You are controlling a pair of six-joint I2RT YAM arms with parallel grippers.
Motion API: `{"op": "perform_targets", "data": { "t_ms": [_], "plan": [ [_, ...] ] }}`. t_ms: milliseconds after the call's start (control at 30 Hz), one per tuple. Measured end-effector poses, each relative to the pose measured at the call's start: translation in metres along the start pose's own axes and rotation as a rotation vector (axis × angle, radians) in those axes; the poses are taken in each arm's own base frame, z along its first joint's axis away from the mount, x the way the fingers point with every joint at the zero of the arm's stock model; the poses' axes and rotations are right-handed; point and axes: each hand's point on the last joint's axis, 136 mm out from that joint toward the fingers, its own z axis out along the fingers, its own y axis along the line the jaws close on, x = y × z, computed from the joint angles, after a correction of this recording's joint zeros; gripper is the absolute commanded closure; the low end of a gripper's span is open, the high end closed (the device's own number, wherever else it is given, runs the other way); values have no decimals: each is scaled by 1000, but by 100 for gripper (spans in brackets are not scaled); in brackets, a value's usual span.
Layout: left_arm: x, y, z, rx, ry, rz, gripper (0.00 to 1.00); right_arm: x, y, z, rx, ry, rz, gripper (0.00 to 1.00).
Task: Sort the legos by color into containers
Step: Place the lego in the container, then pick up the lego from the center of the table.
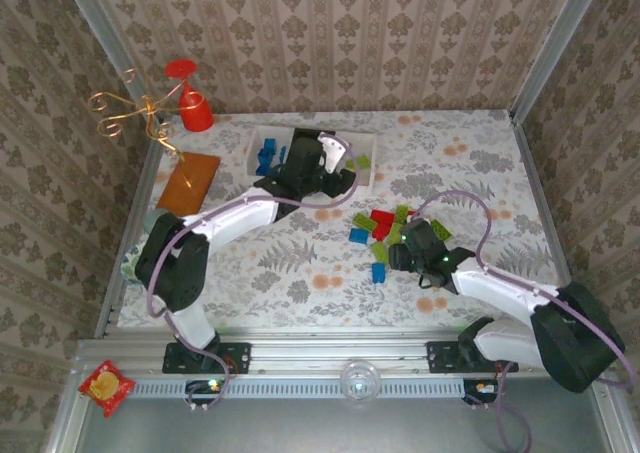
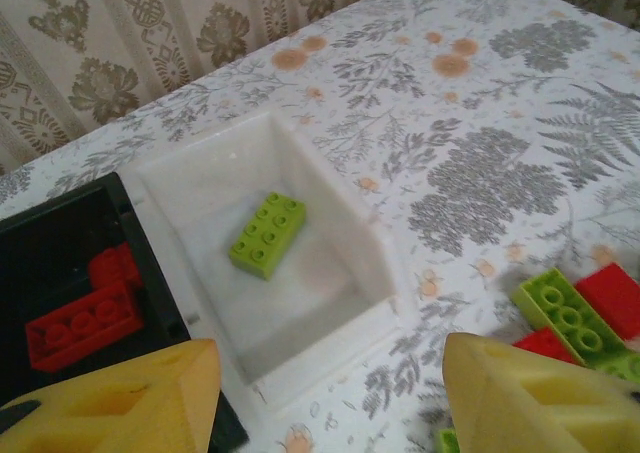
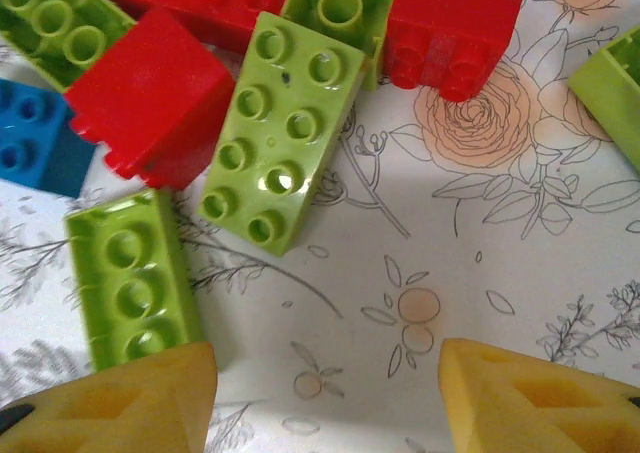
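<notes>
Your left gripper (image 2: 325,363) hangs partly open with nothing between its fingers, above the right-hand white bin (image 2: 340,223), where one lime brick (image 2: 266,235) lies flat. Beside that, the black bin (image 2: 50,243) holds two red bricks (image 2: 82,325). From above you can count three bins in a row; the far white bin (image 1: 255,143) carries blue bricks (image 1: 266,161), too small to count. Your right gripper (image 3: 325,363) is also partly open and empty, low over the surface (image 3: 450,253), just short of the loose pile. Its wrist view shows five loose lime bricks (image 3: 280,133), three loose red bricks (image 3: 150,93) and one loose blue brick (image 3: 30,138).
</notes>
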Motion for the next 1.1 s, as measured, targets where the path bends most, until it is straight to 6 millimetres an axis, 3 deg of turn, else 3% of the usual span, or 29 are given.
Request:
{"op": "perform_targets", "data": {
  "t_ms": [300,667,900,1100],
  "plan": [
    [48,0,-6,-16,84,-13,38,-29,9,27,24,-31,21,37],
    [36,2,-20,-31,47,-10,38,-39,19,56,46,-5,13,44],
    [39,3,-21,-31,53,-11,38,-43,15,58,87,-24,4,60],
    [45,4,-26,-39,60,-10,38,-45,13,54,96,-38,5,68]
  ]
}}
